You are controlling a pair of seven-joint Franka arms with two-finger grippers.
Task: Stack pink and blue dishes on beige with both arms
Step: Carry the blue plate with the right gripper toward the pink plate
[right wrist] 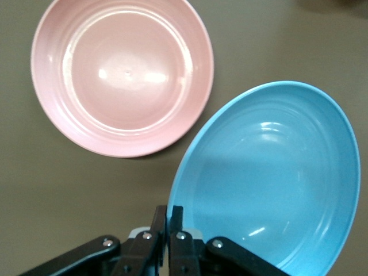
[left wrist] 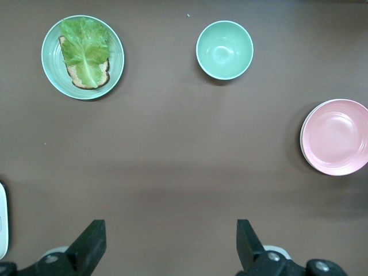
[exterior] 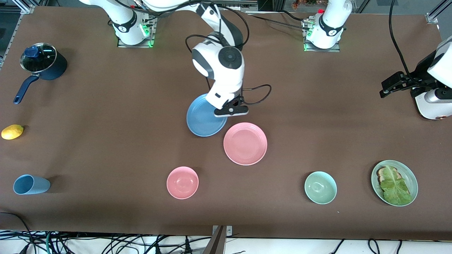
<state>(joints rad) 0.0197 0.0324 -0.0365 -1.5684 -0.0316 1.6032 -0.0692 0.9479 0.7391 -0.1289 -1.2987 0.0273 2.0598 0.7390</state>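
My right gripper [exterior: 231, 110] [right wrist: 174, 215] is shut on the rim of the blue plate [exterior: 203, 118] [right wrist: 276, 184] and holds it tilted above the table's middle, beside the pink plate [exterior: 245, 143] [right wrist: 123, 72]. The pink plate lies flat. In the left wrist view a thin pale edge shows under the pink plate [left wrist: 336, 137]; the beige plate is otherwise hidden. My left gripper [exterior: 386, 87] [left wrist: 168, 230] waits open and empty above the left arm's end of the table.
A lidded dark pot [exterior: 42, 61], a lemon [exterior: 12, 131] and a blue cup [exterior: 30, 184] sit at the right arm's end. Near the front edge are a pink bowl [exterior: 182, 182], a green bowl [exterior: 320, 187] and a green plate with lettuce [exterior: 394, 182].
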